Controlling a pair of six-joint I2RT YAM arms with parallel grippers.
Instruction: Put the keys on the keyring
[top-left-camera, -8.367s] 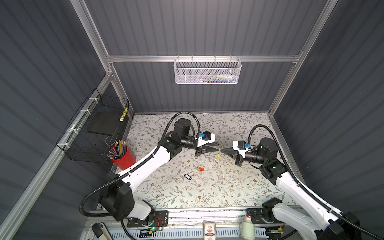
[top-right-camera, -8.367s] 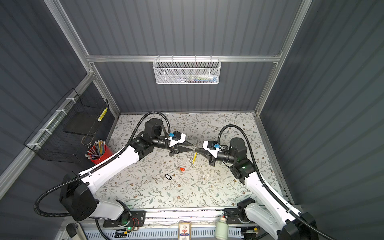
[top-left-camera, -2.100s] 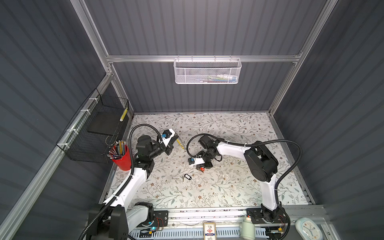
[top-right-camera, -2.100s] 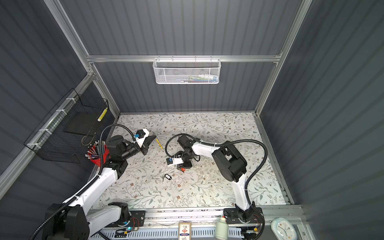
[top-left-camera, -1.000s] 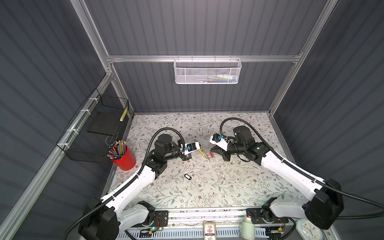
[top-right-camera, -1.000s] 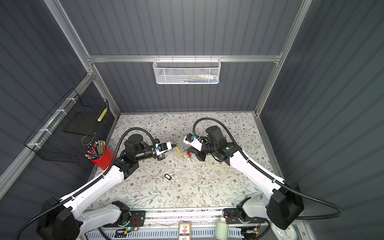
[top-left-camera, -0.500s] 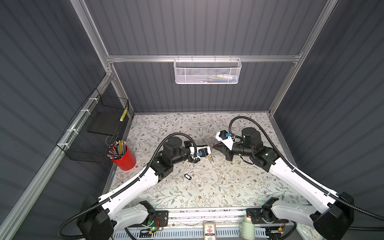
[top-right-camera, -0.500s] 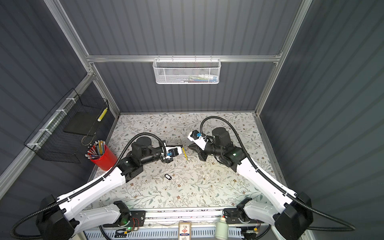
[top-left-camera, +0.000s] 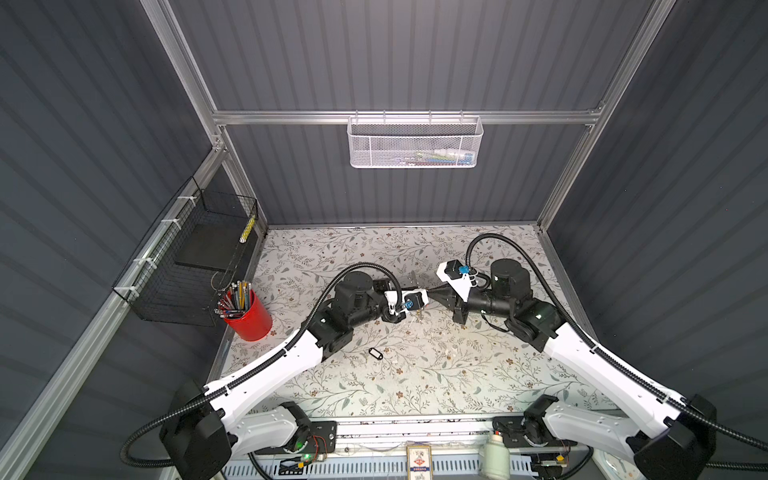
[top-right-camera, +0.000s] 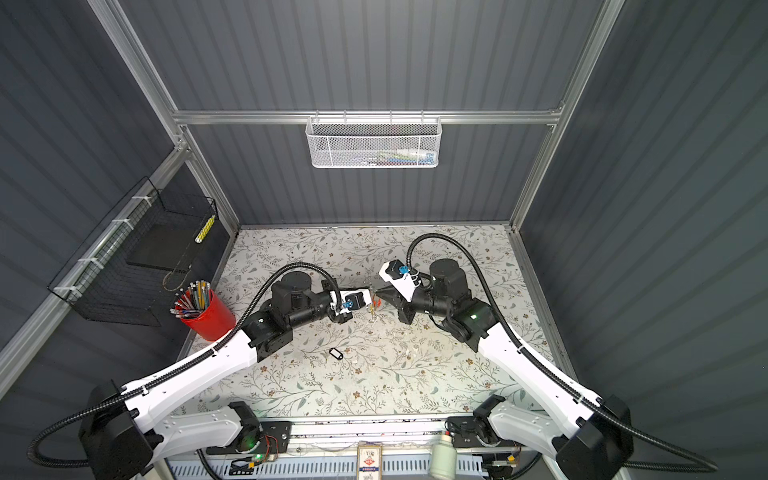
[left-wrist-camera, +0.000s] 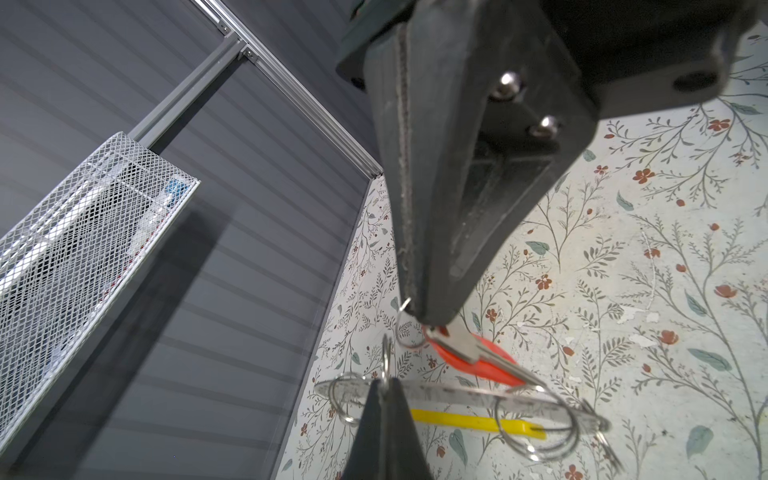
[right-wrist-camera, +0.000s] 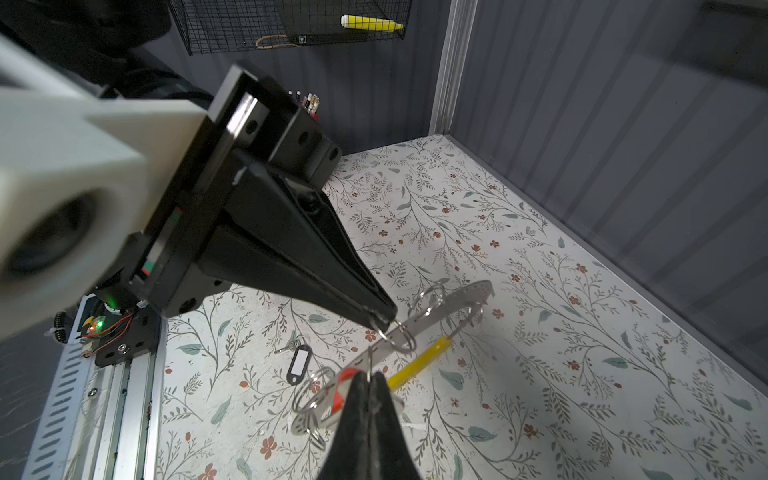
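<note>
Right wrist view: right fingers (right-wrist-camera: 353, 415) pinch the orange-red key (right-wrist-camera: 338, 395), left fingers (right-wrist-camera: 332, 282) clamp the keyring (right-wrist-camera: 419, 359) above the worktop (right-wrist-camera: 540, 332); in both top views the black-tagged key (top-left-camera: 375, 353) (top-right-camera: 335, 353) lies at their seven o'clock.

White arms (top-left-camera: 266, 370), black ribbed cables (top-left-camera: 361, 264); left pincer (right-wrist-camera: 380, 316), right pincer (right-wrist-camera: 370, 376) black

White-and-black left arm (top-left-camera: 270, 365) and right arm (top-left-camera: 590, 357): reaching inward; black tapered left gripper (right-wrist-camera: 382, 313) and right gripper (left-wrist-camera: 428, 316) pinching closed.
</note>
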